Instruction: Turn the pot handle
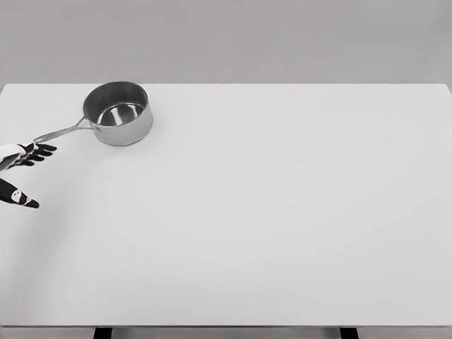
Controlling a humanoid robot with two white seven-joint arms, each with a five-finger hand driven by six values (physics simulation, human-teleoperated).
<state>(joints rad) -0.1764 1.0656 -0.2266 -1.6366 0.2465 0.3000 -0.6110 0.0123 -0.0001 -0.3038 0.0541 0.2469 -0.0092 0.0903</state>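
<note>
A steel pot (118, 113) stands upright at the back left of the white table (268, 212). Its long thin handle (60, 131) points left and toward me, ending near the table's left edge. My left hand (27, 169) enters at the left edge of the head view. Its black fingers (39, 151) are spread, with their tips right at the end of the handle. The thumb (20, 197) sits apart, lower down. The hand holds nothing. The right arm does not show.
The table's far edge runs just behind the pot. Its left edge lies close to the hand. Two dark table legs (102, 332) show under the front edge.
</note>
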